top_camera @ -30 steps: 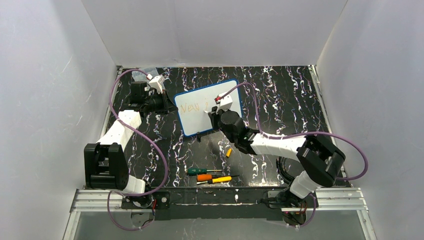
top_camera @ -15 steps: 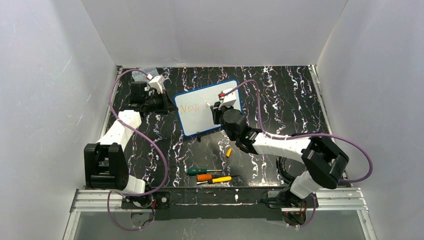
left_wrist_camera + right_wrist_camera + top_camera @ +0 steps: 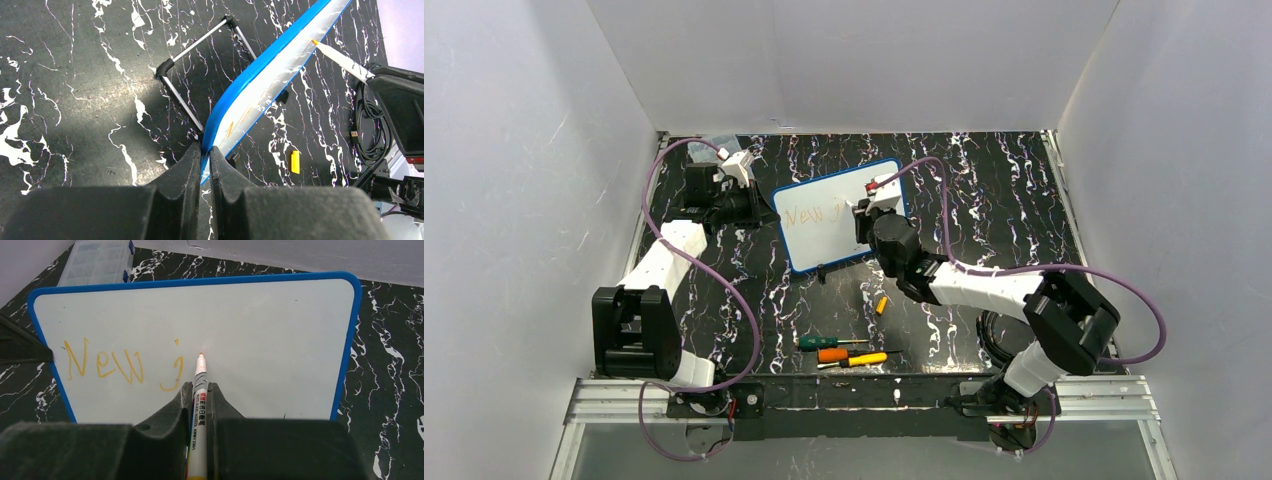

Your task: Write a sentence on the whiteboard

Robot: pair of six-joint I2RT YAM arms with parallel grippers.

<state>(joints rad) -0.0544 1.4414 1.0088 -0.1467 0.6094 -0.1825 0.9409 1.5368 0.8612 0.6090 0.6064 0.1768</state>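
- Two fingers of the right gripper (image 3: 200, 390) are pressed together on a white marker (image 3: 200, 371) at the lower centre of the right wrist view, with the barrel pointing up the frame.
- The orange tip sits just right of the last written letter; I cannot tell whether it touches the surface.
- In thin orange strokes the sentence (image 3: 120, 365) reads "New j" (one line only), across the left half of the white face.
- That face belongs to the whiteboard (image 3: 270, 325), blue-framed and propped at a tilt, in the upper middle of the top view.
- At the lower centre of the left wrist view, the left gripper (image 3: 206, 152) is clamped on the blue edge of the frame.
- Beyond it a wire stand (image 3: 200, 57) juts from the back of the board onto the table (image 3: 1004, 190).
- A clear compartment box (image 3: 100, 260) lies in the upper left of the right wrist view, behind the board's corner.
- A small yellow cap (image 3: 881, 305) lies below the board in the top view.
- Three screwdrivers (image 3: 849, 352) lie lower still.
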